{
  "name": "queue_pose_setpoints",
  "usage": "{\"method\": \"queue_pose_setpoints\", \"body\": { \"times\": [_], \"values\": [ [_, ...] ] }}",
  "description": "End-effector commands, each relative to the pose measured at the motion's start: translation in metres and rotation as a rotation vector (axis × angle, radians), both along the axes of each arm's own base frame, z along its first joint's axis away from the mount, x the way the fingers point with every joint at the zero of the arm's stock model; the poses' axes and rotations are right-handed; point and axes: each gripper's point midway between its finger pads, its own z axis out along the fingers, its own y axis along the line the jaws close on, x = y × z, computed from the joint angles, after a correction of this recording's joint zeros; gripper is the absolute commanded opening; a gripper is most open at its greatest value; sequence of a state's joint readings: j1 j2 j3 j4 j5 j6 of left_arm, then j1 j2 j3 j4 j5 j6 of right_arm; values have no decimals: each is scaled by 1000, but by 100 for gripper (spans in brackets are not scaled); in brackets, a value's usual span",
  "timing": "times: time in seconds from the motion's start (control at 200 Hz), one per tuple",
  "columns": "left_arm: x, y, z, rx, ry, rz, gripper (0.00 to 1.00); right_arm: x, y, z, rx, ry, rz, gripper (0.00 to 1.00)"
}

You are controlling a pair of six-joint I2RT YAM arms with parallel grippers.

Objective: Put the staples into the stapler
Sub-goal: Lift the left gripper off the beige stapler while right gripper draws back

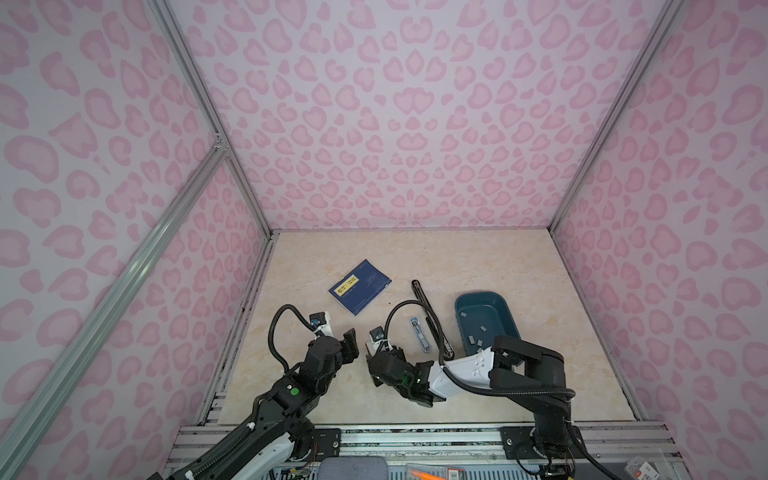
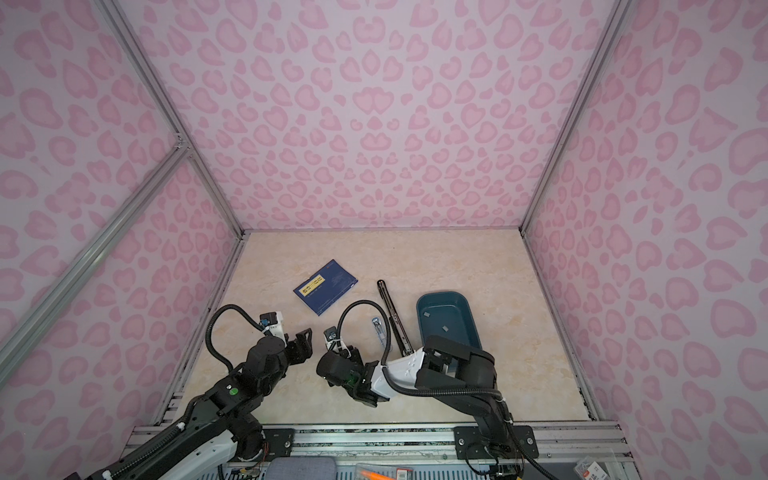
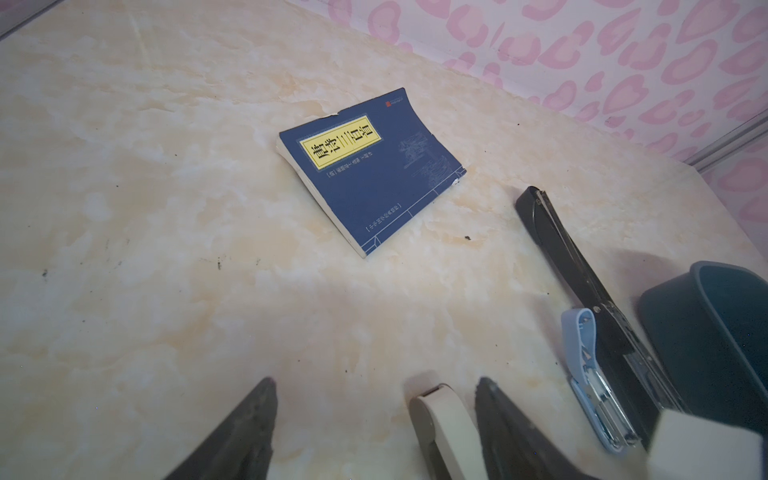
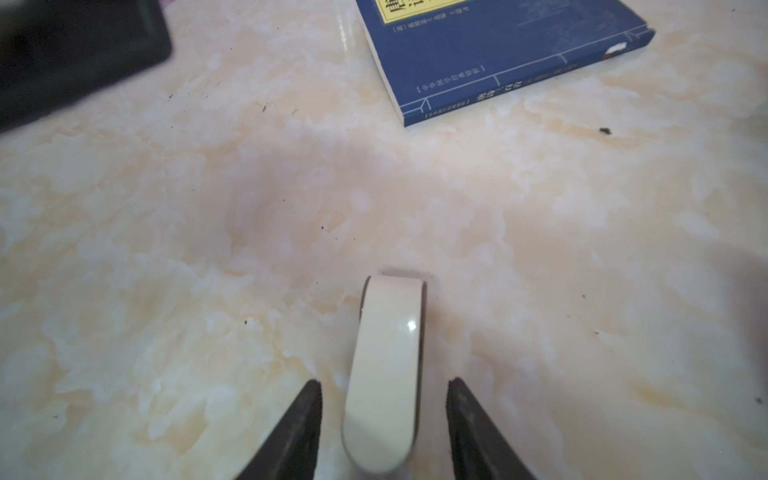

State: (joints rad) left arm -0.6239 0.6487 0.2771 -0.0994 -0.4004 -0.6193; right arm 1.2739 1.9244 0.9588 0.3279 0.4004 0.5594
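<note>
Shows a closed cream stapler (image 4: 390,316) flat on the bench (image 4: 166,249), between the spread, non-touching jaws of the right tool (image 4: 384,382). Shows the left tool (image 3: 374,380) wide, empty. Finds grey staples (image 1: 472,338) loose in the teal tray (image 1: 478,295); cannot confirm any loaded.

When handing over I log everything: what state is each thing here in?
Cream stapler: shut, lying flat.
Light-blue stapler: opened flat, track exposed.
Long black stapler: lying flat; open or shut unclear.
Teal bin: holding loose staples.
Book: closed, cover up.
Left gripper: open, empty.
Right gripper: open, straddling the cream stapler.

Blue book (image 1: 360,286) on marble tabletop (image 1: 519,266)
</note>
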Motion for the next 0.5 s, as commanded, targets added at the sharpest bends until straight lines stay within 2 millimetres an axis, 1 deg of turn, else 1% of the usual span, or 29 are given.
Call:
{"method": "queue_pose_setpoints", "body": {
  "times": [0.0,0.055,0.115,0.21,0.295,0.36,0.405,0.495],
  "values": [
    [2,-2,8,-5,-9,-5,77,5,-10,22,27,-57,-23,53],
    [3,-4,12,-9,-15,-15,78,7,-23,30,20,-81,-47,53],
    [5,-7,16,-16,-20,-25,82,10,-40,41,21,-104,-78,54],
    [8,-17,21,-37,-24,-60,87,15,-75,45,8,-119,-130,54],
    [11,-28,26,-57,-23,-102,89,19,-106,42,-16,-124,-175,52],
    [13,-38,27,-70,-16,-140,90,22,-125,35,-38,-113,-196,51],
    [15,-47,27,-81,-10,-172,90,23,-133,29,-51,-98,-200,50],
    [20,-62,27,-95,11,-225,90,21,-140,20,-81,-87,-184,48]
  ]
}}
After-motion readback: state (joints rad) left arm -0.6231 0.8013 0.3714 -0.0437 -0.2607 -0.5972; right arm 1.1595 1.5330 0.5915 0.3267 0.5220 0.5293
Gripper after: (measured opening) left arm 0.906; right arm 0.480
